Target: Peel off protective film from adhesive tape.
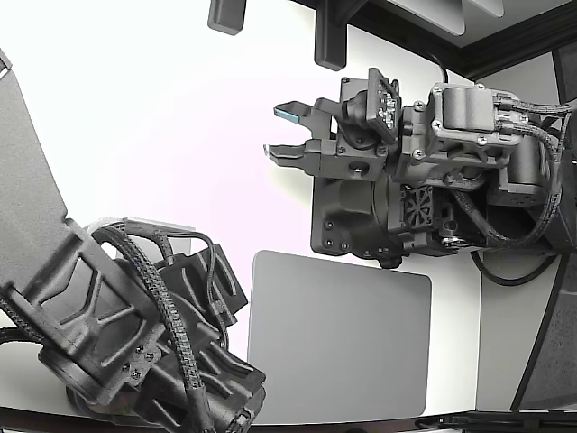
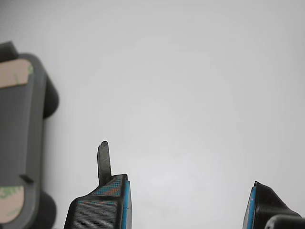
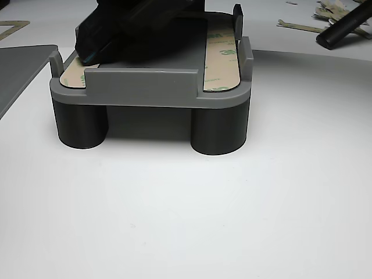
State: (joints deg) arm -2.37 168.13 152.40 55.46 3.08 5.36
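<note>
A grey holder (image 3: 151, 87) on round legs carries tan adhesive tape with its printed film, one strip (image 3: 221, 52) along one side and another (image 3: 72, 72) on the opposite side. A black gripper finger hides part of the holder's top. In the wrist view the same holder (image 2: 21, 143) lies off to one side, tape (image 2: 12, 74) showing at its ends. My gripper (image 2: 189, 191) is open, away from the holder, with only bare white table between its blue-padded fingertips (image 2: 114, 191). A thin dark sliver (image 2: 103, 162) stands up from one fingertip; I cannot tell what it is. In the exterior view the gripper (image 1: 281, 133) hovers open over the white table.
A second dark arm (image 1: 135, 334) fills the exterior view's lower left. A flat grey mat (image 1: 338, 334) lies on the table (image 1: 162, 117) below my arm. Several loose strips of film (image 3: 325, 11) and a black rod (image 3: 346, 26) lie at the far edge in the other view.
</note>
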